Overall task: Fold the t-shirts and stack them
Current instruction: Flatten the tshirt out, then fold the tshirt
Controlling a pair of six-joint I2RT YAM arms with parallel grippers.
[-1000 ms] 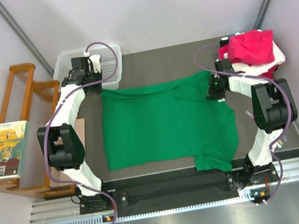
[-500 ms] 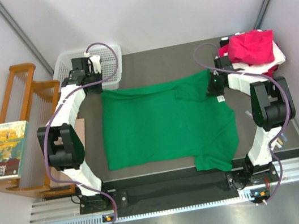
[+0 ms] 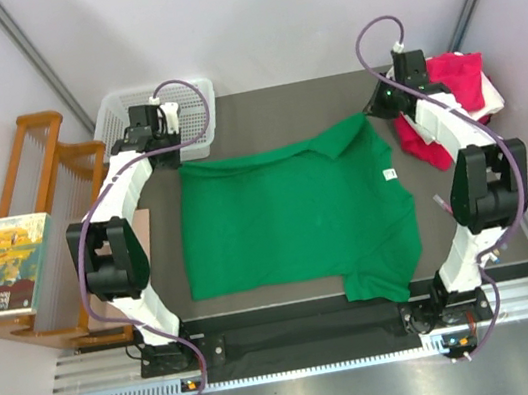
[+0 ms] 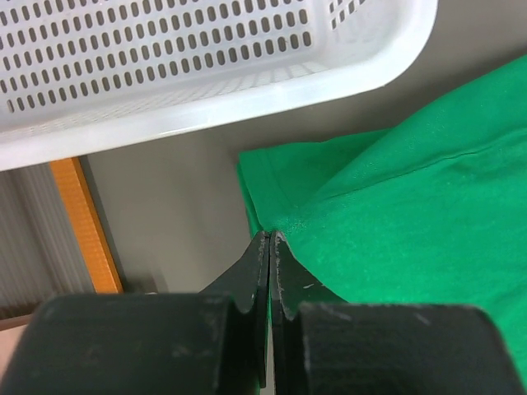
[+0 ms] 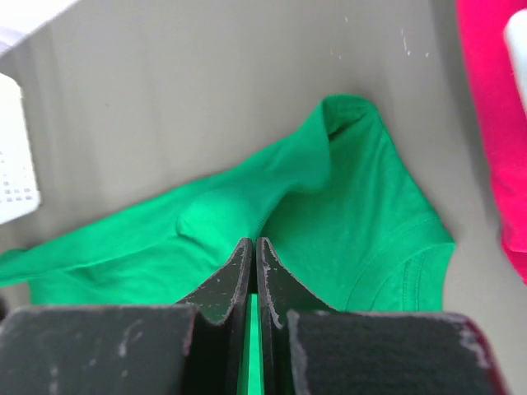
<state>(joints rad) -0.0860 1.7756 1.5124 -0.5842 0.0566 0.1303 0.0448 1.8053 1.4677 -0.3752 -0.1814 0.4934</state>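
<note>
The bright green t-shirt point(image 3: 288, 219) lies spread flat on the dark table, neck to the right, one sleeve point(image 3: 352, 130) at the far right. My left gripper point(image 3: 174, 158) is shut on its far-left corner point(image 4: 272, 206), right by the basket. My right gripper point(image 3: 379, 107) is shut and holds up the far-right sleeve point(image 5: 354, 164). A pile with the magenta-pink shirt point(image 3: 451, 75), a red one point(image 3: 423, 146) and a white one point(image 3: 494, 98) lies at the far right.
A white mesh basket point(image 3: 189, 98) stands at the far left, its rim point(image 4: 206, 90) close above my left fingers. A wooden rack point(image 3: 40, 194) with a book point(image 3: 2, 267) stands left of the table. A pink edge point(image 5: 490, 123) shows right of my right gripper.
The right gripper moved from the folded-over sleeve up and toward the far right. The sleeve is now held up at the far right. The left arm has not moved.
</note>
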